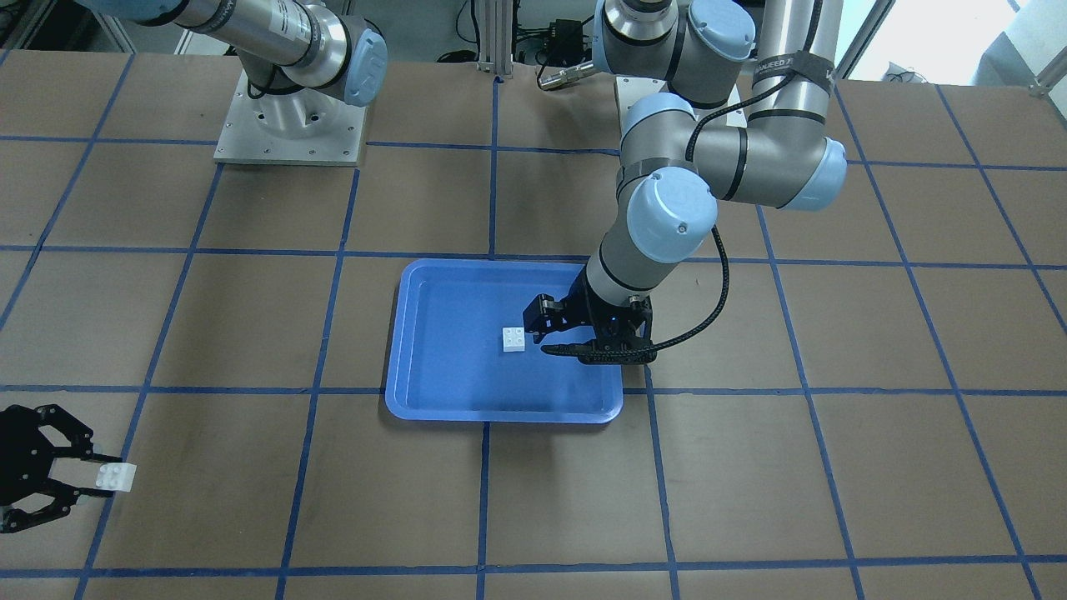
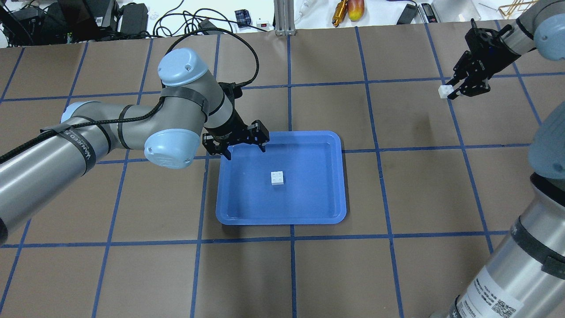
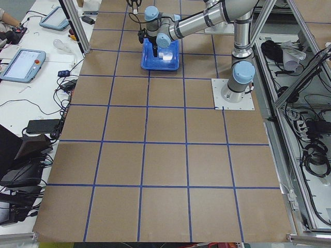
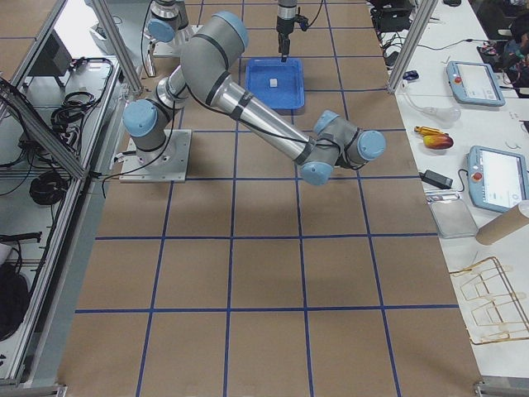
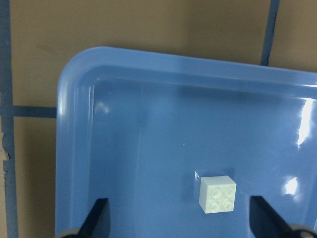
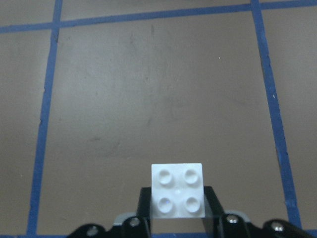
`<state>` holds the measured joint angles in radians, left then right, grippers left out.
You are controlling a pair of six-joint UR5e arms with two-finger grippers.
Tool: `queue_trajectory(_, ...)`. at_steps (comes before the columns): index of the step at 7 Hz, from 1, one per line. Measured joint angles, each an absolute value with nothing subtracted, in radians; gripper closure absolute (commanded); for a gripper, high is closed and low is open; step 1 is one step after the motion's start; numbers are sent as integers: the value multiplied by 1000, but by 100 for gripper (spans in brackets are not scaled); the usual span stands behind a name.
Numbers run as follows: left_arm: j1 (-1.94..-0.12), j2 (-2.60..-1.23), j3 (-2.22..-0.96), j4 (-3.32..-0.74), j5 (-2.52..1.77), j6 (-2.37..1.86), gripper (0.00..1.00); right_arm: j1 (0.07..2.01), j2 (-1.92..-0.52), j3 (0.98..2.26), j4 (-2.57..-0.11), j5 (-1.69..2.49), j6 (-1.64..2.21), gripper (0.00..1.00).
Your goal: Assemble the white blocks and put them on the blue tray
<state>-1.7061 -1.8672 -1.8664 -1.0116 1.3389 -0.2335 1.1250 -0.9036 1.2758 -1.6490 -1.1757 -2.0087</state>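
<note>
The blue tray (image 2: 309,198) lies at the table's middle. One white block (image 2: 277,177) sits studs up on its floor; it also shows in the front view (image 1: 513,339) and the left wrist view (image 5: 217,194). My left gripper (image 2: 246,152) hangs open and empty over the tray's left far corner, apart from that block. My right gripper (image 2: 451,90) is far off at the table's right far side, shut on the second white block (image 2: 443,91), held above the table. The right wrist view shows this block (image 6: 178,191) studs up between the fingers.
Blue tape lines grid the brown table. The right arm's base plate (image 1: 292,125) is bolted at the robot's edge. Cables and tools (image 2: 348,9) lie beyond the far edge. Tablets (image 3: 23,62) sit on a side bench.
</note>
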Motion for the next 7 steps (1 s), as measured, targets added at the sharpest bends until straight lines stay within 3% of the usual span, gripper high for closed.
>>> queue_trajectory(1,-1696,-1865,-1887,-1008,1324,-211,8,1149,-948,1285,-1587,-1148,-1967,100)
queue_trajectory(3,-1690,-1877,-1922,-947,1317,-130,69,1239,-1083,1386,-1585,-1141,-1914,100)
queue_trajectory(4,-1690,-1888,-1930,-930,1317,-116,78,1279,-1158,1484,-1652,-1150,-1868,100)
queue_trajectory(7,-1695,-1912,-1938,-907,1281,-137,85,1405,-1372,1865,-1968,-1160,-1704,100)
